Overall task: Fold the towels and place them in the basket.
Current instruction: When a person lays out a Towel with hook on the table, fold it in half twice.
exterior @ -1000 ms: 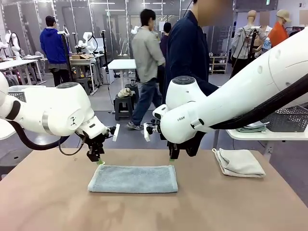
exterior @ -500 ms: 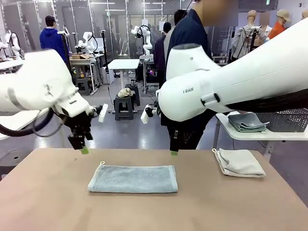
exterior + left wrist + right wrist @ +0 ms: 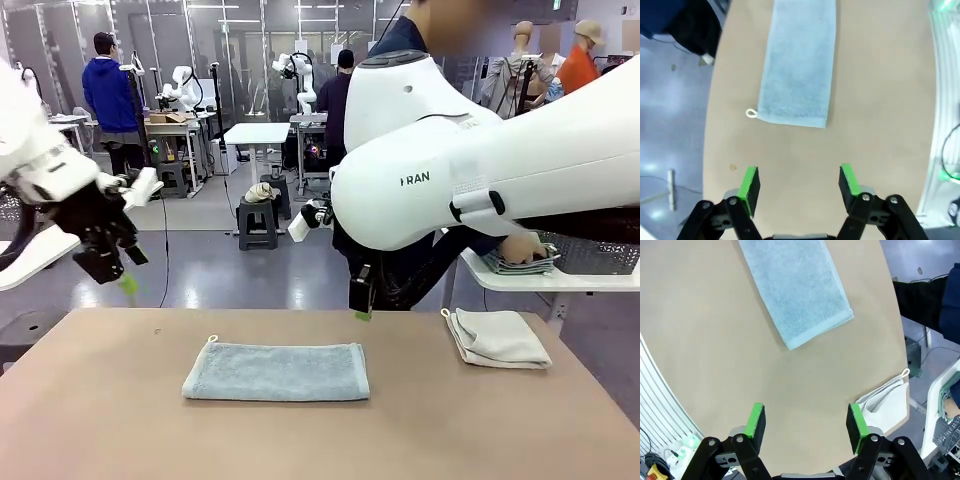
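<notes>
**Table, tan top, contents near to far**

1. Grey-blue towel, count one. It is folded into a long flat strip and lies across the middle of the table, with a small white loop at its far left corner.
   - Left wrist view: the towel lies ahead of the fingers and apart from them, with the loop at its nearest corner.
   - Right wrist view: it lies well ahead of the fingers, slanted.
2. Cream-white towel, count one. It is folded and lies near the table's far right edge, well apart from item 1. In the right wrist view it sits just past the right-hand pad, at the table edge.
3. Left gripper, count one. It is raised over the table's far left edge, clear of both towels. Its jaws are spread and nothing is between them.
4. Right gripper, count one. It hangs above the far edge, beyond the grey-blue towel's right end and not touching it. Its jaws are spread and empty.

**Side table, far right**

5. Stack of folded towels, number in the stack not readable. A person's hand rests on it.
6. Dark mesh basket, count one, beside the stack and partly hidden by the right arm.
</notes>
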Controlling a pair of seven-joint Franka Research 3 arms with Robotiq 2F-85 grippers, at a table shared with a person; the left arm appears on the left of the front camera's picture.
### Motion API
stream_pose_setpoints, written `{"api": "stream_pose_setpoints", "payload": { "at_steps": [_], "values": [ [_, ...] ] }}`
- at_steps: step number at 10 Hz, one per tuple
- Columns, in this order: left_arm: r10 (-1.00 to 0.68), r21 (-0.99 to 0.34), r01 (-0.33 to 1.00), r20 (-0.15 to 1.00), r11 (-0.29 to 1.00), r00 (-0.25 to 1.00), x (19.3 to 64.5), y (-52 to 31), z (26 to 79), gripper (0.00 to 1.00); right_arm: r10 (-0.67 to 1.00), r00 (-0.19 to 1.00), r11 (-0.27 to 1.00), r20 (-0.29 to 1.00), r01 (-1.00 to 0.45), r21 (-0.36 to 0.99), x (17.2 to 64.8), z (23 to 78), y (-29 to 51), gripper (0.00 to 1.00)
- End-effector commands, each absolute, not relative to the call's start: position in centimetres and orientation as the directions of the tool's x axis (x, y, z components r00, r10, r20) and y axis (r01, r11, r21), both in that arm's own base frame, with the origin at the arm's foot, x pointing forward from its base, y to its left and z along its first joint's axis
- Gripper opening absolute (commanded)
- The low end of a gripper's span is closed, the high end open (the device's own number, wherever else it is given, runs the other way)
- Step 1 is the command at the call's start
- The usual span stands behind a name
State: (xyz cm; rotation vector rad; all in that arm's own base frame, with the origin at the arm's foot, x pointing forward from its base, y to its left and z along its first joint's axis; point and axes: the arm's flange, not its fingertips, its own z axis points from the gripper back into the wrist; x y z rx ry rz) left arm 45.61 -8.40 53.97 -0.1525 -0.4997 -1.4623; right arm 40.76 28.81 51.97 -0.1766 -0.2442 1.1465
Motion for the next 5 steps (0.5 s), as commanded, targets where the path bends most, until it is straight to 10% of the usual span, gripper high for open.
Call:
{"api": "stream_pose_setpoints", "payload": {
  "at_steps": [1,5],
  "values": [
    [-0.822,0.207,0.973,0.568,0.101,-0.035,44.8,-4.3,52.6,0.81,0.923,0.373,0.385,0.094,-0.886,-0.259,41.7,51.8,28.6,0.81],
    [-0.665,0.163,0.984,0.744,0.077,-0.071,44.6,2.7,50.6,0.81,0.923,0.373,0.385,0.094,-0.886,-0.259,41.7,51.8,28.6,0.81]
  ]
}}
